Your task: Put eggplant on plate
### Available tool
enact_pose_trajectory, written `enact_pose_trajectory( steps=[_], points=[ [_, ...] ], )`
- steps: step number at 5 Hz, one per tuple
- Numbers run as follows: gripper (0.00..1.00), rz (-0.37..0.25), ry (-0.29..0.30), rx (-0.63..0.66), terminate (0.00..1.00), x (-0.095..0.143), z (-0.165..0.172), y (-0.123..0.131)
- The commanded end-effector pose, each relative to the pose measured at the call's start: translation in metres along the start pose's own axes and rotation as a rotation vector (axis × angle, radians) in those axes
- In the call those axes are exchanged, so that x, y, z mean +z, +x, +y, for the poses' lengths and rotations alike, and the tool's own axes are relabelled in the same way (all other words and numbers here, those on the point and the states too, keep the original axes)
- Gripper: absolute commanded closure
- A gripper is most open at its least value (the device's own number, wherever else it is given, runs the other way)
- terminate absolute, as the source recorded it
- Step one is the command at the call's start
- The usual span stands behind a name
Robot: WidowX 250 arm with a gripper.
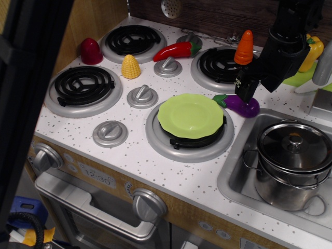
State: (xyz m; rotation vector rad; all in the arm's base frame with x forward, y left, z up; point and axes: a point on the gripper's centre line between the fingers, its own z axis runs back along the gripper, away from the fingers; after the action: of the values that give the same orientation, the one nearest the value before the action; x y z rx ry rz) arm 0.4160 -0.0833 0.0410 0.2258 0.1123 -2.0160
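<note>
One black gripper [246, 89] hanging directly over eggplant [241, 105], fingertips touching or just above its top; jaw state impossible to tell. Eggplant lying on speckled counter [129, 150], between green plate [190, 115] and sink [234, 176]. Plate sitting on front right burner [171, 146], just beside eggplant stem.

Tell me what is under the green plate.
The plate sits on a black coil burner in a silver ring; only the burner's front edge shows, the rest is covered.
</note>
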Motion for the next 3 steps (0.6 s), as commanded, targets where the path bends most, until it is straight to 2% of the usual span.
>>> enact_pose_trajectory(
  steps=[1, 3],
  points=[
    [0.00, 0.031, 0.083, 0.051, 0.00, 0.011, 0.011, -0.007],
    [0.00, -0.004, 0.065, 0.061, 0.00, 0.001, 0.003, -0.005]
  ],
)
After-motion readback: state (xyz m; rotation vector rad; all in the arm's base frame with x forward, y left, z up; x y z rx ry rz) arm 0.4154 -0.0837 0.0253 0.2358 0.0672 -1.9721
